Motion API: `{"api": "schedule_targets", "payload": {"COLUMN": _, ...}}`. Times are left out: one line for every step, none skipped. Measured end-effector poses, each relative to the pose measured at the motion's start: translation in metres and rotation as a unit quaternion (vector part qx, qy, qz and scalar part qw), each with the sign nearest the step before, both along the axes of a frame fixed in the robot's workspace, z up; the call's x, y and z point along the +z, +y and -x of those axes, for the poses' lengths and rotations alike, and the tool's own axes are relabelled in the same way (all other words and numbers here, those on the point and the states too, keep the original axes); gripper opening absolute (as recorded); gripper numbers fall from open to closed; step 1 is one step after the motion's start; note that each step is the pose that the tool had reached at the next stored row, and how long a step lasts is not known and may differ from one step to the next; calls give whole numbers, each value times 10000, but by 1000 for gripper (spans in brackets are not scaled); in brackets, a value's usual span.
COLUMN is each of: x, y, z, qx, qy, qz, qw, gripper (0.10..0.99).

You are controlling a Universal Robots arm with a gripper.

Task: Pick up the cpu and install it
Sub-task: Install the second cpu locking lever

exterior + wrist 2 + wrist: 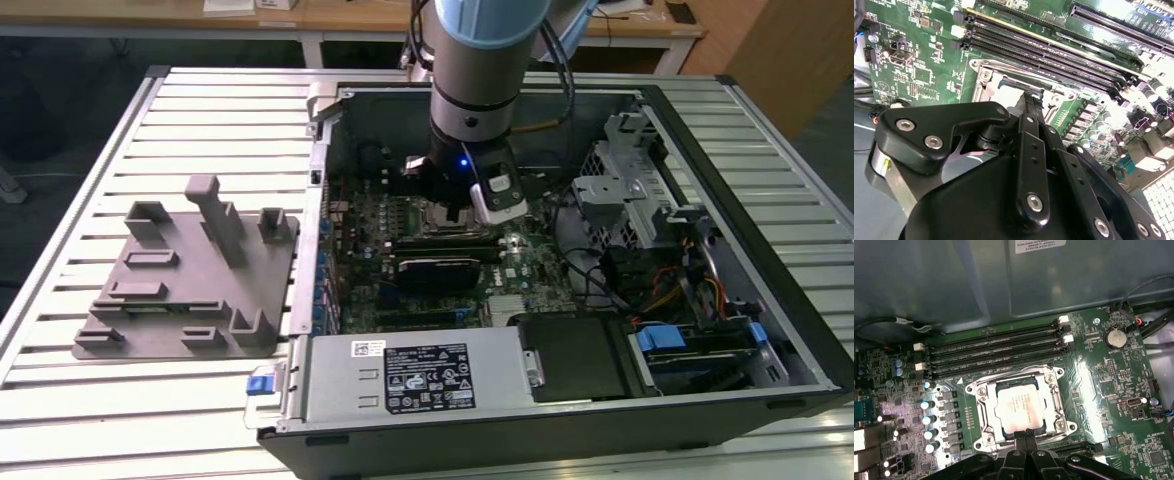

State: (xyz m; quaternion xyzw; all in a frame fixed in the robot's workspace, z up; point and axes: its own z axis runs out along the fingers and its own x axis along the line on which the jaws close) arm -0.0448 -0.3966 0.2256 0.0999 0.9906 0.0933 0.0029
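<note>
Silvery cpu [1018,407] sits seated in the motherboard socket [985,436], one chip, flat in the metal frame. I see the gripper [1026,432] right at the socket's near edge, fingers pressed together, holding nothing. In the second wrist view the gripper body [1004,190] hides most of the socket. Four memory slots [996,347] run just beside it. In the exterior view the arm [478,90] partly covers the socket; grey fixture [180,275] sits outside the case [747,160].

A lab or workshop: an opened computer case [561,400] lies on a slotted aluminium table [200,110] beside wooden desks [347,20].
</note>
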Motion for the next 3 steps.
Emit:
{"api": "schedule_targets", "payload": {"x": 0, "y": 1, "z": 0, "qx": 0, "qy": 0, "qz": 0, "qw": 10000, "gripper": 106}}
{"api": "schedule_targets", "payload": {"x": 0, "y": 1, "z": 0, "qx": 0, "qy": 0, "qz": 0, "qw": 10000, "gripper": 106}}
{"api": "schedule_targets", "payload": {"x": 0, "y": 2, "z": 0, "qx": 0, "qy": 0, "qz": 0, "qw": 10000, "gripper": 106}}
